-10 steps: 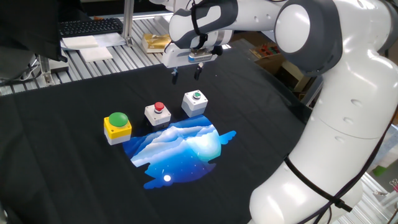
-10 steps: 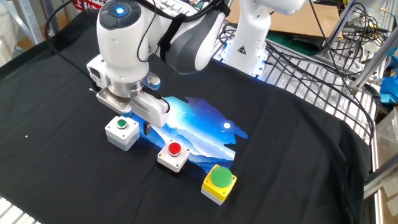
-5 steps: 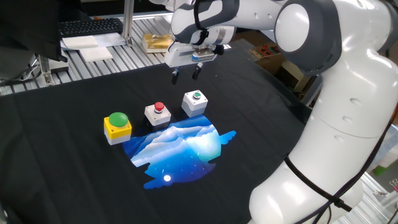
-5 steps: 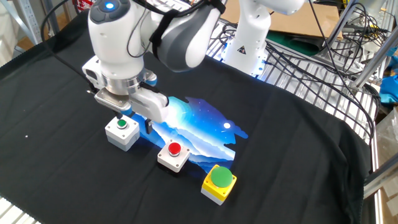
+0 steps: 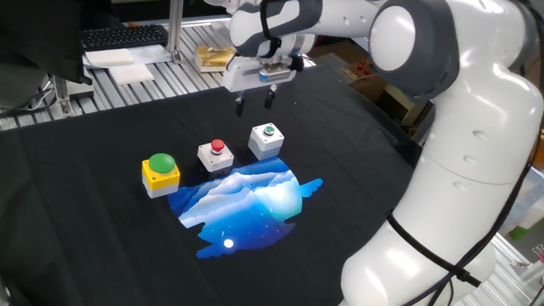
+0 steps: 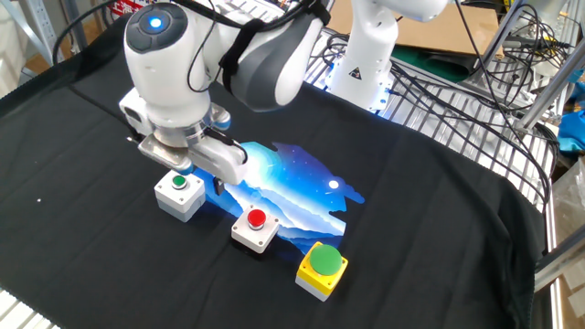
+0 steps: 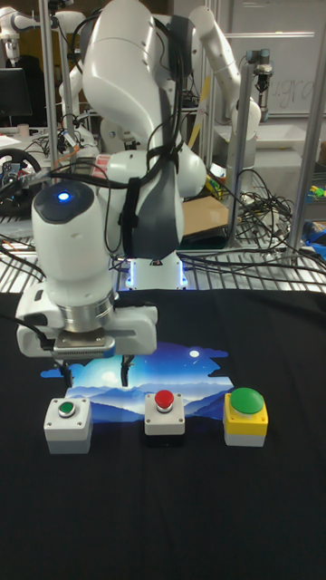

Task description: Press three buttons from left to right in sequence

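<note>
Although all three buttons sit in a row at centre frame, big green dome [image 5: 161,163], small red [image 5: 217,146], small green [image 5: 269,131], none shows whether it was pressed. My gripper [image 5: 254,101] hangs above and behind the small green one, touching nothing, fingers apart, so progress is unclear.
</note>
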